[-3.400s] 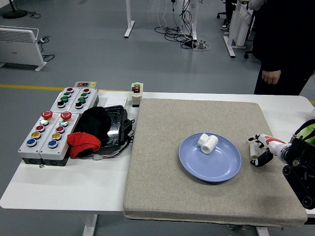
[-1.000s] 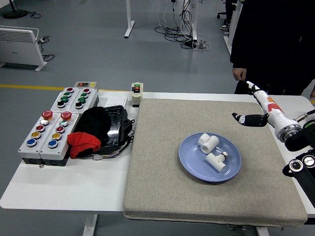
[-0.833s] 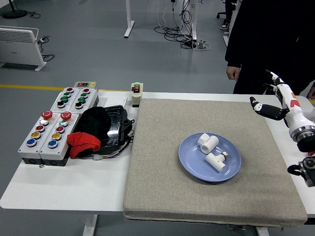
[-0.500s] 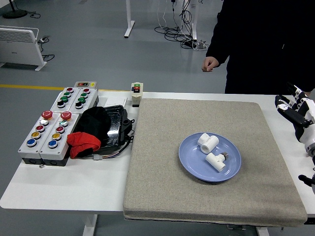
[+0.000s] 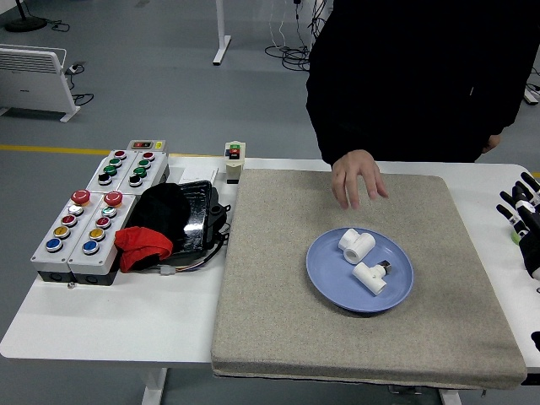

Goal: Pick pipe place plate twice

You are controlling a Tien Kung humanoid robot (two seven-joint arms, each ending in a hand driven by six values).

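Note:
Two white pipe tees lie on the blue plate (image 5: 333,283) at the middle of the grey mat (image 5: 278,312): one (image 5: 356,245) at the plate's far side, one (image 5: 369,277) near its centre. My right hand (image 5: 523,205) is at the right edge, off the mat, fingers spread and empty, well right of the plate. A person in black stands at the far side; one of the person's hands (image 5: 357,177) reaches down over the mat just beyond the plate, fingers spread, holding nothing. My left arm is out of view.
Two grey button boxes (image 5: 80,228) (image 5: 131,166) stand at the left. A black tray (image 5: 192,215) with black and red cloth (image 5: 142,246) lies beside them. A small switch box (image 5: 234,160) stands at the mat's far left corner.
A second pipe tee has come onto the plate. My right hand let go, rose and withdrew to the right edge. The person stepped left and reached a hand down toward the plate.

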